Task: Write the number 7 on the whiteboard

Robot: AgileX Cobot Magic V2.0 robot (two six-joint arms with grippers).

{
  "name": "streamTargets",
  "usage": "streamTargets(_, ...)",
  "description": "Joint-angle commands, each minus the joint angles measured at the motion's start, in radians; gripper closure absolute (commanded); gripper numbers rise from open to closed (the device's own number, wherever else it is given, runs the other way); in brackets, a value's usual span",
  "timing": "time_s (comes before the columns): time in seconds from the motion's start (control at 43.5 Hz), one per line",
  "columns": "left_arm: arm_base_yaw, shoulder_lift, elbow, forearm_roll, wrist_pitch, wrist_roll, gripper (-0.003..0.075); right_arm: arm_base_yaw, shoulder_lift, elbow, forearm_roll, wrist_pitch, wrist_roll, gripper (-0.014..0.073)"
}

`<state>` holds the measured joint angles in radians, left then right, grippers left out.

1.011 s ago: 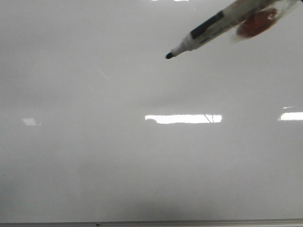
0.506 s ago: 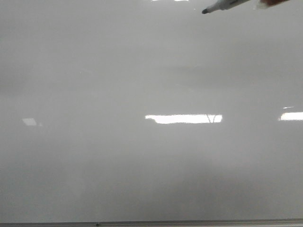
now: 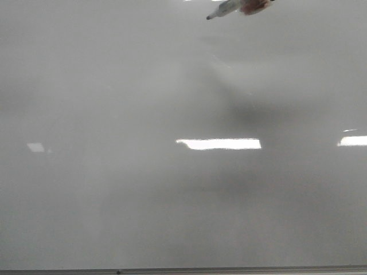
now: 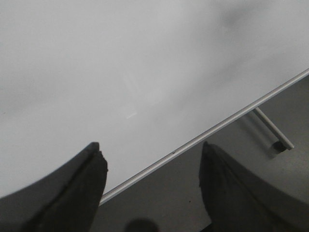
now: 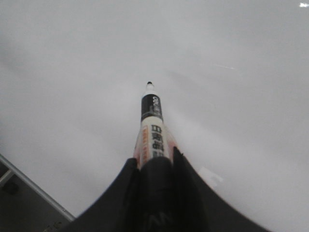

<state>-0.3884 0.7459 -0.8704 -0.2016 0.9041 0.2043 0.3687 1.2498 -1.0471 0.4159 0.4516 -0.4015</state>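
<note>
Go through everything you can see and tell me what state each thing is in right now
Whiteboard: blank, no 7 on it yet.
Marker: uncapped, held in the right gripper, tip pointing at the board; contact can't be told.
Right gripper: shut on the marker.
Left gripper: open, empty, over the board's edge.

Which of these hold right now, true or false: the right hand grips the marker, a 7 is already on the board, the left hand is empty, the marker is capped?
1. The right hand grips the marker. True.
2. A 7 is already drawn on the whiteboard. False: no ink stroke shows on it.
3. The left hand is open and empty. True.
4. The marker is capped. False: its dark tip is bare.
</note>
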Motion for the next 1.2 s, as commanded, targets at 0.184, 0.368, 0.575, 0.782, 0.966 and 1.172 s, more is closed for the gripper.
streamTargets(0.184,0.004,-0.006,-0.027,-0.02,-0.071,-0.01,0.0303,-0.012,0.082,-0.086,0.019,-0.133,-0.001,0.0659)
streamTargets(0.368,0.004,-0.006,-0.027,-0.02,-0.071,-0.01,0.0303,-0.039,0.112,-0.088,0.013,-0.144,-0.001,0.0659)
streamTargets(0.575,0.004,-0.006,-0.027,-0.02,-0.071,-0.01,0.0303,-0.157,0.081,-0.088,0.002,-0.052,-0.002,0.0659)
streamTargets(0.782,0.004,-0.006,-0.027,-0.02,-0.071,-0.01,0.0303,-0.157,0.08,-0.088,0.0,-0.024,-0.032,0.0659)
streamTargets(0.966,0.004,-0.006,-0.027,-0.02,-0.087,-0.01,0.0303,-0.126,0.11,-0.036,0.0,0.095,-0.067,0.0659)
streamTargets(1.172,0.004,-0.006,-0.027,-0.02,-0.102,-0.01,0.0303,-0.077,0.139,0.043,0.0,0.095,-0.083,0.0659)
